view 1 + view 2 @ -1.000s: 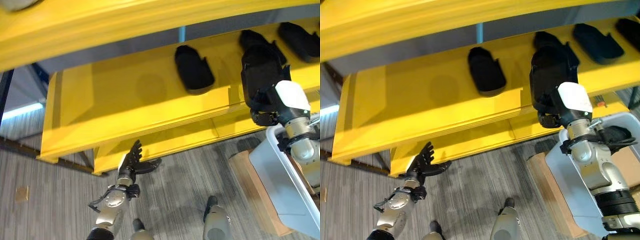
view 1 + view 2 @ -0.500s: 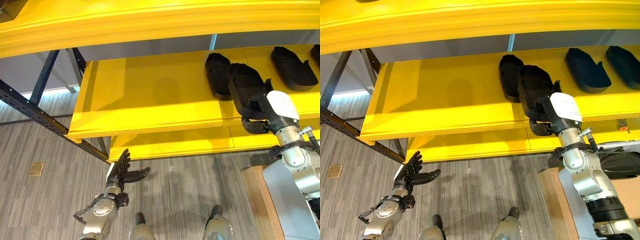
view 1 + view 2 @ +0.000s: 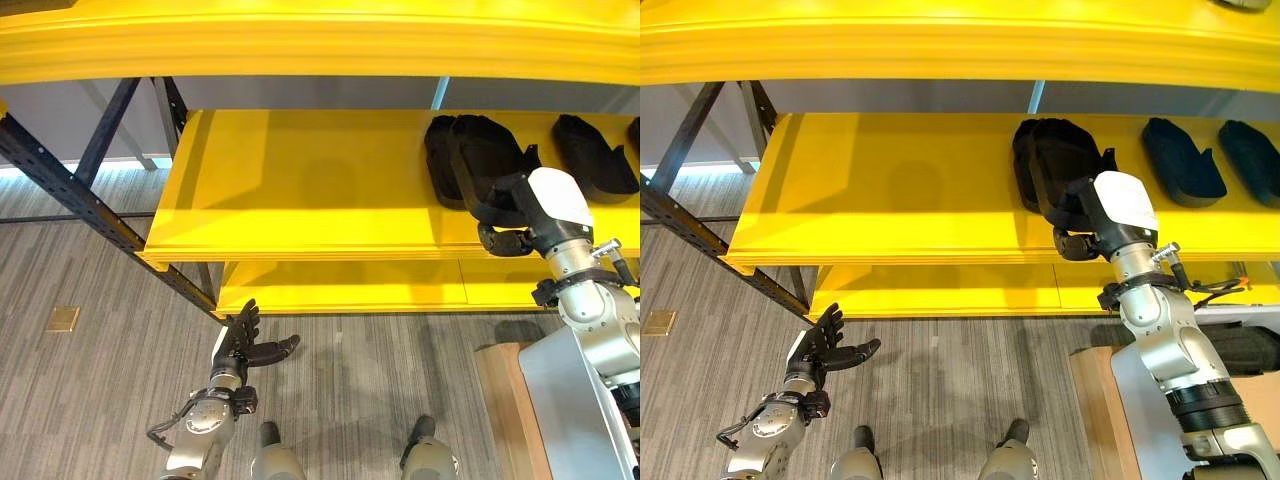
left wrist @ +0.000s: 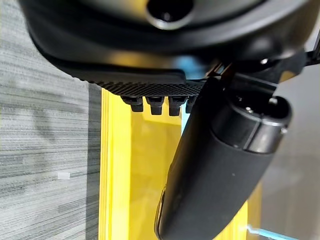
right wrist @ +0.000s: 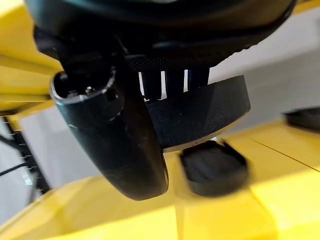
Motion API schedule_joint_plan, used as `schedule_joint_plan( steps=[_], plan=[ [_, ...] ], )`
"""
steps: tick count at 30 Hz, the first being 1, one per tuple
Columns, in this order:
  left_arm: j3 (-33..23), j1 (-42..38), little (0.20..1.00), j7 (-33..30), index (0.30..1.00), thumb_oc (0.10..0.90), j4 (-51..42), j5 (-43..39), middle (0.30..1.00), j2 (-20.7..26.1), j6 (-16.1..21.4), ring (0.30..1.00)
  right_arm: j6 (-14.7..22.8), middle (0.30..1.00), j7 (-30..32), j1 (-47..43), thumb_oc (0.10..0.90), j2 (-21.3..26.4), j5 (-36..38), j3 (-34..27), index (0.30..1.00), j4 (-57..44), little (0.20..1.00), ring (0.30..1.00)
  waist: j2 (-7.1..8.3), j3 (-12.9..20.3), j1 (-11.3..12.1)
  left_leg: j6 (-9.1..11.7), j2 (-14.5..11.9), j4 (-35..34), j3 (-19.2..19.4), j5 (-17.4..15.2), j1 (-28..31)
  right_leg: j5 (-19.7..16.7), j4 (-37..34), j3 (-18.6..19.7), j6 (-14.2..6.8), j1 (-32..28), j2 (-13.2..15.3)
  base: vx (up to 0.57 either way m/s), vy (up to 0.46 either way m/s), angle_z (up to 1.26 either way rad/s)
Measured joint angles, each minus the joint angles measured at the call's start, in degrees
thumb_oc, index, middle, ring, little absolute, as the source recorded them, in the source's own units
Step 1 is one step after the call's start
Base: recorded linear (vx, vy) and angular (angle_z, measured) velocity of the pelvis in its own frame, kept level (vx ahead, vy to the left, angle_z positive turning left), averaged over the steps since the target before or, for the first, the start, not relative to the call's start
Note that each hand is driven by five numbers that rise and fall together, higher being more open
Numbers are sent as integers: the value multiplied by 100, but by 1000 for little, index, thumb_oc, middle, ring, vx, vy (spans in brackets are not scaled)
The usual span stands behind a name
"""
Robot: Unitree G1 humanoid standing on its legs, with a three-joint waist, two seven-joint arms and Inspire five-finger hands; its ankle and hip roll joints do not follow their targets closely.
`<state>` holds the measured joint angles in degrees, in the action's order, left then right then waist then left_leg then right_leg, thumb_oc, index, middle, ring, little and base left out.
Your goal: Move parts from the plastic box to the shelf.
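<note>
Black part (image 3: pixel 1065 170) gripped by the right hand (image 3: pixel 1080 215) over the yellow shelf (image 3: pixel 890 190), just beside another black part (image 3: pixel 438 160) lying there. Left hand (image 3: pixel 825 350), fingers spread and empty, hangs low at left above the floor. Two more parts (image 3: pixel 1180 160) lie farther right.

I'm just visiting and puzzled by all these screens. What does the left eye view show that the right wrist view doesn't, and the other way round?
Left eye view alone: the left hand open above the striped floor, the shelf's dark steel frame, and the plastic box.

Right wrist view alone: from close up, the right hand with its thumb pinching the black part.

Both: the yellow shelf and another black part lying on it.
</note>
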<state>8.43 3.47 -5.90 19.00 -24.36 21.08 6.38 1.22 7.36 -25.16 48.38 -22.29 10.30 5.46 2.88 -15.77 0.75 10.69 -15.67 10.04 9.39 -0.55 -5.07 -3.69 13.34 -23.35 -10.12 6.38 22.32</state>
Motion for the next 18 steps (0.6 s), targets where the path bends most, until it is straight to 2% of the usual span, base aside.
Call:
schedule_joint_plan(
  steps=[3, 5, 6, 9, 17, 18],
  plan=[
    [-23, 20, 1000, 4, 1000, 900, -4, -7, 1000, 9, 0, 1000, 40, 300, -23, -532, 400, -2, 2, 368, 300, 181, 300, 300, 73, 60, 125, -1, 6, 26, -21, 2, -88, -47, -56, -22, 14, -4, -5, 14, -6, 4],
    [-32, 37, 1000, -1, 1000, 900, -5, -8, 1000, 32, 0, 1000, 40, 300, -50, -906, 400, 0, 2, 648, 300, 372, 300, 300, 95, 83, 117, -44, 5, 61, -56, -23, -105, -59, -88, -61, 17, -11, -7, 25, -11, 12],
    [-34, 44, 1000, 1, 1000, 900, -28, -9, 1000, 35, 0, 1000, 48, 300, -72, -1117, 400, -1, 5, 718, 300, 449, 300, 300, 104, 99, 255, -21, 20, 71, -121, 9, -187, -80, -116, -114, 19, -12, -2, 23, -14, 15],
    [-64, 131, 1000, 4, 1000, 900, -73, -14, 1000, 63, -1, 1000, 39, 300, -77, -1624, 400, -57, 103, 1091, 300, 905, 300, 300, 131, 117, 401, -18, 56, 72, -164, 32, -217, -112, -155, -150, 6, -34, 17, -4, -13, 12],
    [-159, 250, 1000, -7, 1000, 900, -143, -241, 1000, 161, 4, 1000, -99, 300, -77, -2180, 400, -419, 498, 1485, 300, 2190, 300, 300, 177, 139, 754, -48, 105, 216, -437, 38, -557, -143, -218, -441, -9, -64, 48, -15, -13, 16],
    [-152, 257, 1000, -5, 1000, 900, -143, -242, 1000, 225, 6, 1000, -143, 300, -76, -2304, 400, -468, 536, 1617, 300, 2372, 300, 300, 175, 138, 724, -57, 110, 249, -473, 31, -602, -144, -218, -471, -9, -58, 55, -31, -7, 14]
  ],
)
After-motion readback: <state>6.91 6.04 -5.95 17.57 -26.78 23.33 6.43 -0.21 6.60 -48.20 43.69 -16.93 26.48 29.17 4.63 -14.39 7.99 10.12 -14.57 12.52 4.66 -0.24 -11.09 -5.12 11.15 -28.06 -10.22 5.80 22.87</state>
